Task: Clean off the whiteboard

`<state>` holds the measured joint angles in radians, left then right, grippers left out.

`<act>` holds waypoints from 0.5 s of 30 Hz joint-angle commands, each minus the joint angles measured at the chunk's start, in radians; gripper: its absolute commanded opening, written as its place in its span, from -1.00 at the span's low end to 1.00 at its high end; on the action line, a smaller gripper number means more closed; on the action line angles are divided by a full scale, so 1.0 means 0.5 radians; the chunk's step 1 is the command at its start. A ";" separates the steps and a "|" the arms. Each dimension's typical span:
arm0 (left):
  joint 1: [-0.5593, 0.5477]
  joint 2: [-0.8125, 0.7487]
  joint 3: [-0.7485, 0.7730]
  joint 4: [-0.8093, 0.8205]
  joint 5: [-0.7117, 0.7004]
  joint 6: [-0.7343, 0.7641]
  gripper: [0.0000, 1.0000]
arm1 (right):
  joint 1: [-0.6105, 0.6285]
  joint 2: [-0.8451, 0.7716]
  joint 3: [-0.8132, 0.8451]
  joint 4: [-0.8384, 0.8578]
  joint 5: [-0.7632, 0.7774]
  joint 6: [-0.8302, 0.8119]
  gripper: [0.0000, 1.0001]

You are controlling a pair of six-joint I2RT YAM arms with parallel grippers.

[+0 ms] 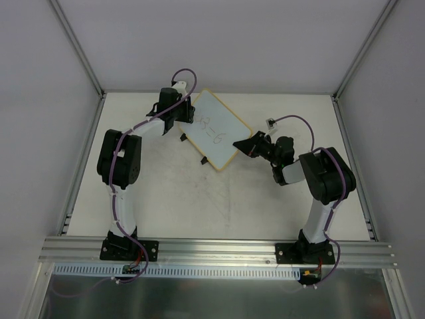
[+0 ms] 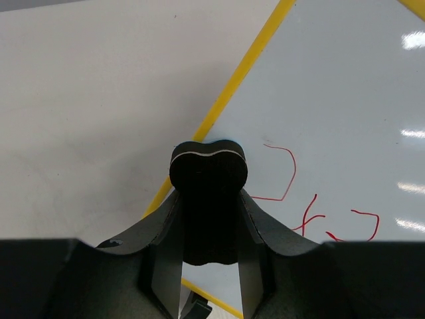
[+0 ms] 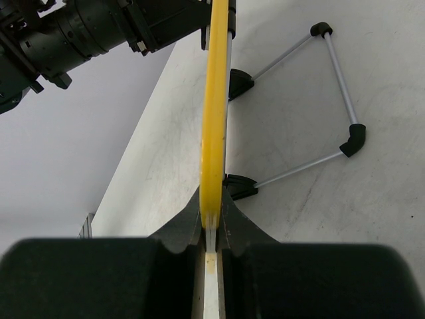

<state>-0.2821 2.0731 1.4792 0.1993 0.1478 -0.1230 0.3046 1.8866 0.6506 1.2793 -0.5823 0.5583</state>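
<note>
The whiteboard [image 1: 216, 133], white with a thin yellow frame, is at the table's back middle, with handwriting [image 1: 211, 131] on it. My left gripper [image 1: 180, 114] is over its upper-left part, shut on a black eraser [image 2: 209, 169] whose tip rests on the board [image 2: 345, 100] just inside the yellow frame [image 2: 226, 100]. Red writing [image 2: 292, 179] lies to the eraser's right. My right gripper [image 1: 247, 144] is shut on the board's right edge. In the right wrist view its jaws [image 3: 214, 212] pinch the yellow edge [image 3: 214, 100], seen edge-on.
A wire stand [image 3: 339, 86] joins the board's underside through two black clips [image 3: 239, 186]; both clips show in the top view [image 1: 204, 161]. The scuffed white table [image 1: 166, 199] is enclosed by grey walls. An aluminium rail [image 1: 212, 249] runs along the front.
</note>
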 commanded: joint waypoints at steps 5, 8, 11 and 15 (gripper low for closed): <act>-0.206 -0.102 -0.169 0.012 0.061 -0.076 -1.00 | -0.002 -0.052 0.052 0.411 -0.050 -0.037 -1.00; -0.273 -0.170 -0.252 0.043 0.048 -0.073 -1.00 | -0.005 -0.052 0.055 0.414 -0.056 -0.037 -1.00; -0.325 -0.234 -0.338 0.068 0.048 -0.094 -1.00 | 0.001 -0.052 0.055 0.411 -0.059 -0.037 -1.00; -0.387 -0.320 -0.464 0.101 0.054 -0.101 -1.00 | 0.001 -0.055 0.055 0.411 -0.063 -0.037 -1.00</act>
<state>-0.4095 1.9530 1.3022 0.2668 0.0917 -0.1421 0.3042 1.8866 0.6506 1.2793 -0.5884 0.5579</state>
